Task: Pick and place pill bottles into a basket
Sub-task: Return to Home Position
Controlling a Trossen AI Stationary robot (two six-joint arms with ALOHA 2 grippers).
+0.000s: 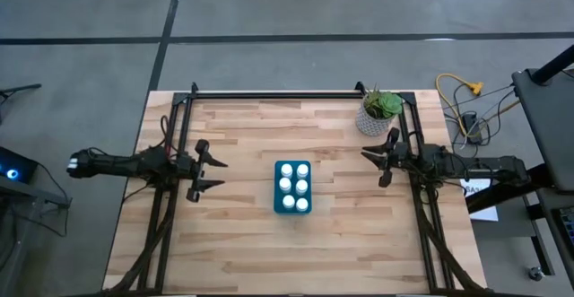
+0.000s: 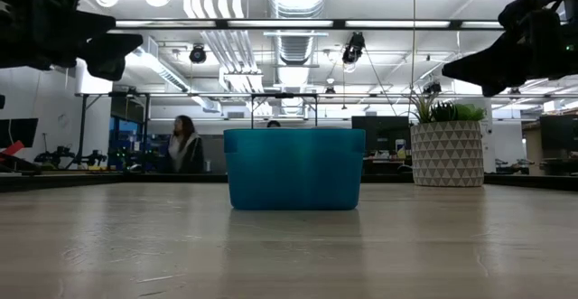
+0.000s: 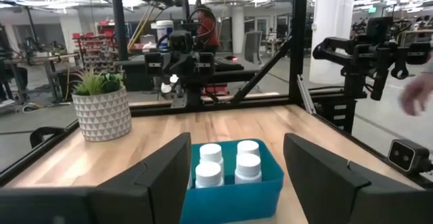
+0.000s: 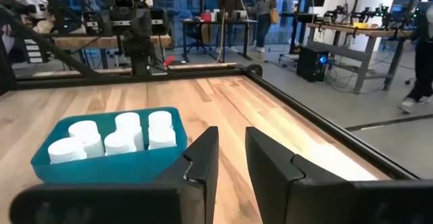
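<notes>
You are looking at a teal-blue basket (image 1: 276, 198) sitting near the middle of the wooden table (image 1: 242, 243), its long side running from 12 to 6 o'clock. Six white pill bottles (image 1: 302, 187) are standing upright inside it in two rows of three, round caps facing up and packed close together. In the low view the basket's smooth wall (image 2: 293, 168) is hiding the bottles completely.

The left gripper (image 1: 220, 173) is hovering at the basket's 9 o'clock, well apart from it, with its fingers partly open and holding nothing. The right gripper (image 1: 372, 165) is hanging at about 3 o'clock, also well apart, its fingers parted and gripping nothing.

A white patterned pot with a green plant (image 1: 378, 116) is standing at the basket's 1 o'clock, near the table's far edge. Beyond the table, a workshop with desks and ceiling ducts is showing, and a person (image 2: 185, 145) is standing in the background.
</notes>
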